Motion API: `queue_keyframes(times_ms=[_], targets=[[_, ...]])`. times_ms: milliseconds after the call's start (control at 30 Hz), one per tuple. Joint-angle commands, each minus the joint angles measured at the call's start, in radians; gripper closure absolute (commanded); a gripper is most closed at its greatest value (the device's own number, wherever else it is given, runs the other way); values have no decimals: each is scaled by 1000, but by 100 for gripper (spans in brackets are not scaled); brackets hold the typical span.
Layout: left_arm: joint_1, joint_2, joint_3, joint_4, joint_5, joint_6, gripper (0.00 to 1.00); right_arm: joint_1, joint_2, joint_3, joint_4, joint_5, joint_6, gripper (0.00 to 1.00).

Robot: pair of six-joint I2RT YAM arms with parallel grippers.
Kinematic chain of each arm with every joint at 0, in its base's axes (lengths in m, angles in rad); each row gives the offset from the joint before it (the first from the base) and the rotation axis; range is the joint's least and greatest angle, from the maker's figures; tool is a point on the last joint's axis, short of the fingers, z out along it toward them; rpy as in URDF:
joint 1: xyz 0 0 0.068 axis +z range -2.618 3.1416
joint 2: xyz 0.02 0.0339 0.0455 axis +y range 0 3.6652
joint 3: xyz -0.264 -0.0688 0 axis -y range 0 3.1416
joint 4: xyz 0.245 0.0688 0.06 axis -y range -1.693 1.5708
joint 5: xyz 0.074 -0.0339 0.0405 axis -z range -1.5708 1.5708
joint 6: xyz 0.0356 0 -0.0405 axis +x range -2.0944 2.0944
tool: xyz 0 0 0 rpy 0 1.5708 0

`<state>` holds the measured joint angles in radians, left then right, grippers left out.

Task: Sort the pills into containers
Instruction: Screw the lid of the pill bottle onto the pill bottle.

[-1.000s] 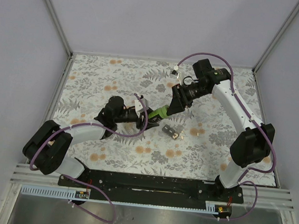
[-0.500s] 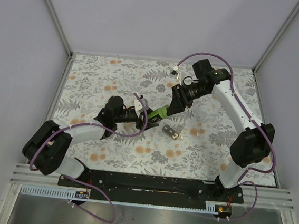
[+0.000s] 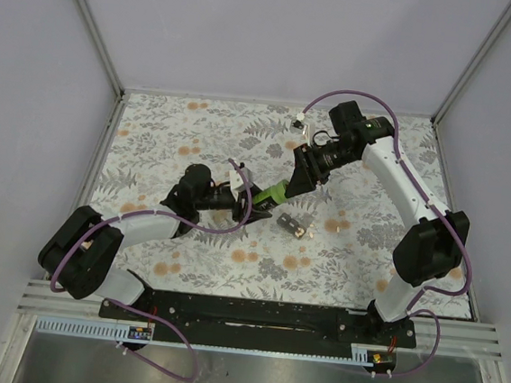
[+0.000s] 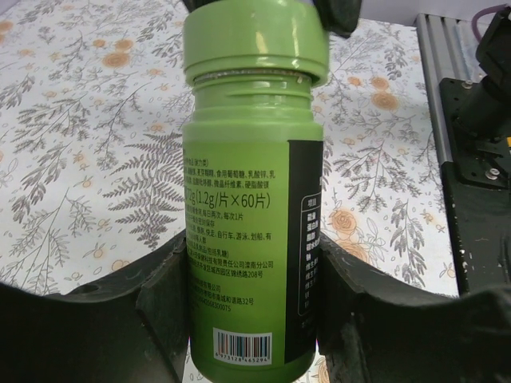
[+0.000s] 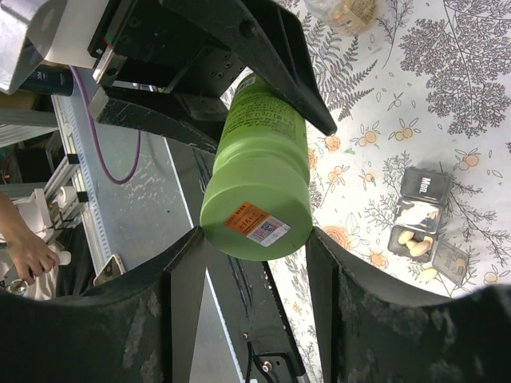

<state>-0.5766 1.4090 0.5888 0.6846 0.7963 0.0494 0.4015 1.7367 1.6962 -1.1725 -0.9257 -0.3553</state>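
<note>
Green bottle (image 3: 272, 192) is up off the desk (image 3: 198, 132) mid-scene, tilted between the two arms. Left hand (image 4: 251, 319) pinching the body down near the barcode, right hand (image 5: 254, 255) pinching the cap (image 4: 255, 44) end. Stiff plastic, glossy label, so likely slippery and fairly light. Best gripped round the body while the cap gets twisted. Pill box (image 5: 419, 231) lies open on the desk nearby
</note>
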Motion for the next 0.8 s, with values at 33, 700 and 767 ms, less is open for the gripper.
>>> queue_keyframes(times_ms=[33,700,767], targets=[[-3,-15,20,110,77,-25,100,10,4,14,40,1,9,72],[-11,-25,32,47,-83,65,100,11,34,-6,8,-35,38,72],[-26,-30,36,15,-129,116,100,11,41,-4,10,-32,76,72]])
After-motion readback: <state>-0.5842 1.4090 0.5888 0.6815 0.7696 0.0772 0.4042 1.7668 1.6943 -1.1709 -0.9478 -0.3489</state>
